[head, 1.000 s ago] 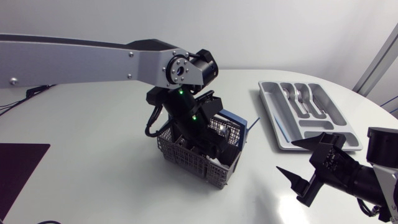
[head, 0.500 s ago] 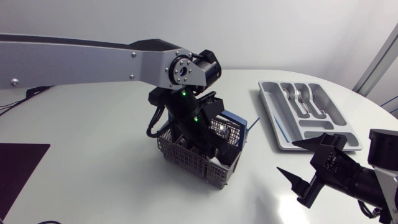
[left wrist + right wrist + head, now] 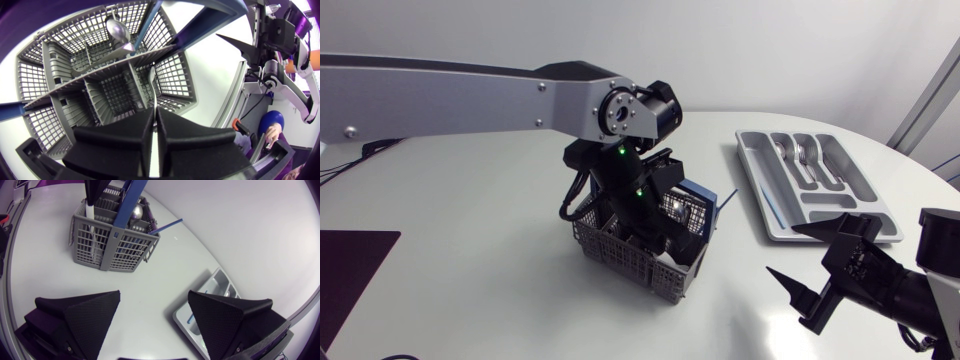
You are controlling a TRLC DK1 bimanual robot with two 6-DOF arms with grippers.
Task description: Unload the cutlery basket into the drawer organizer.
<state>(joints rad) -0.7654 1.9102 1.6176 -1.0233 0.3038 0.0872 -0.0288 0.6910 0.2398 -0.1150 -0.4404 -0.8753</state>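
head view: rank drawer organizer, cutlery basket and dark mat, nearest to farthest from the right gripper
1. drawer organizer, just behind the right gripper, table's right side
2. cutlery basket, mid-table
3. dark mat, far left edge

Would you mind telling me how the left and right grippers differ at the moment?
The left gripper is down in the cutlery basket, its fingers closed on a thin white handle. The right gripper hangs over the bare table, fingers wide apart and empty. Both are matte black with wedge-shaped fingers.
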